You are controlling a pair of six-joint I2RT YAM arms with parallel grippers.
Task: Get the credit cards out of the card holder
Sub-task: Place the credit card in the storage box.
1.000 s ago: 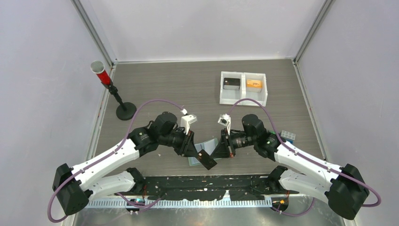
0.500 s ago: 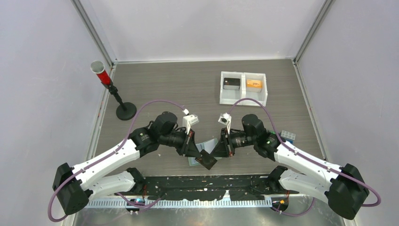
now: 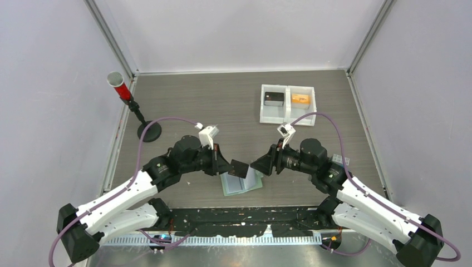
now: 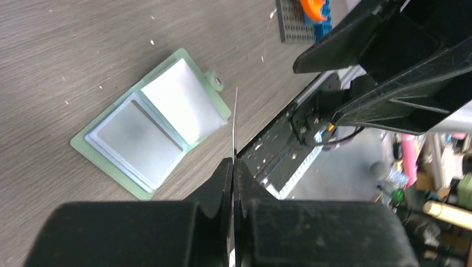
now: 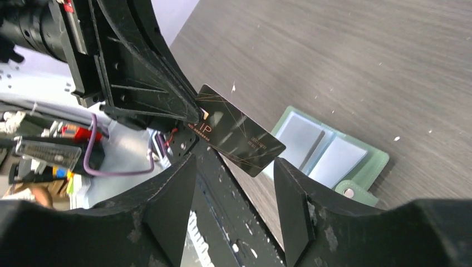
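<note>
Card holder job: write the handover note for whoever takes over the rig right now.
The left gripper is shut on a black card, held in the air beside the card holder.
The right gripper is open and empty, facing that card.
The card holder lies open on the table; I cannot tell whether its pockets hold more cards.
The tray holds a black thing and an orange thing, one per compartment.
Done: one card out. Left: set it down, check the pockets.

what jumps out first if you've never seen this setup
A black card is pinched in the left hand, in the air above the open green holder lying near the front edge of the table. The right hand faces it, open and not touching the card. A white tray sits at the far side.
</note>
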